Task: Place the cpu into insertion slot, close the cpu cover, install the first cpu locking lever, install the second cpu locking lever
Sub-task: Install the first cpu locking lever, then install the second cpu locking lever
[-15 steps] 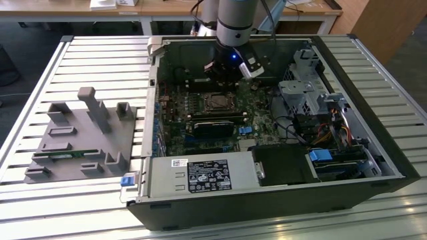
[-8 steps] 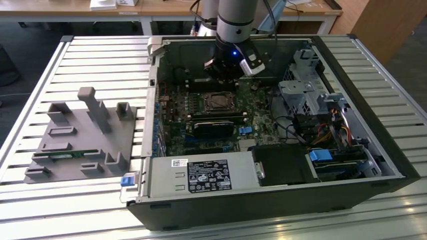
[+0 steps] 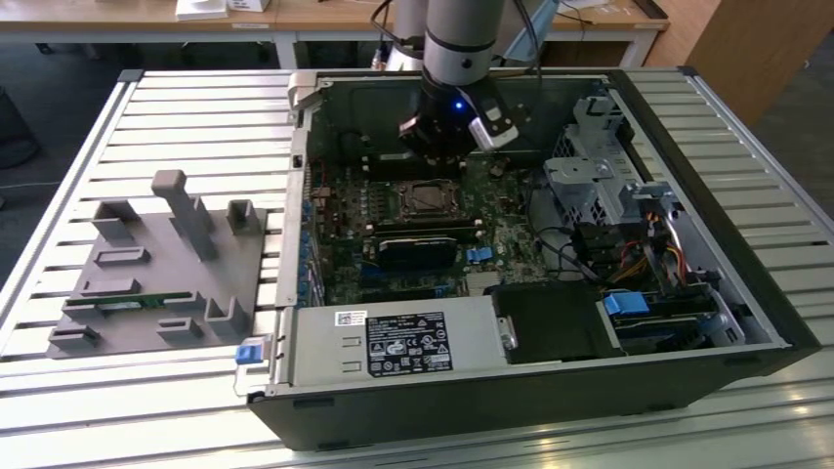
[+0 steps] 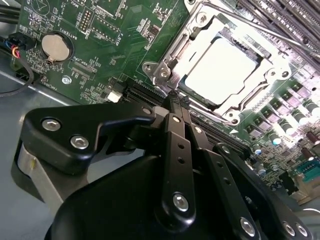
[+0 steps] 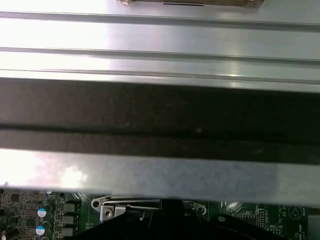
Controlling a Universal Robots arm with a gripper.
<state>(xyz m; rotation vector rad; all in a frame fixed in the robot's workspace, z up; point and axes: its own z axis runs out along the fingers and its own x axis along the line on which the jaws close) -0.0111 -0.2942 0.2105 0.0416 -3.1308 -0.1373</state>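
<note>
Black gripper (image 4: 176, 100) jaws clenched together, empty, just short of the silvery square cpu cover (image 4: 172, 62) framing the dull silver-grey cpu (image 4: 220, 70). Judgement: press squarely, avoid scraping.

Power supply sticker (image 3: 405, 344): a black-and-white label on the grey power supply (image 3: 326, 354), with rows of small symbols and fine print, too small to read.
Small white sticker (image 3: 350, 317): a barcode-like strip just left of the bigger label, not legible.
Circuit board (image 4: 107, 42): white silkscreen letters and numbers beside the components in the second wrist view, mostly too fine to make out.
Coin cell (image 4: 56, 46): a short printed word beside it on the board.
Cpu (image 4: 220, 70): top washed out by glare, no marking readable.
</note>
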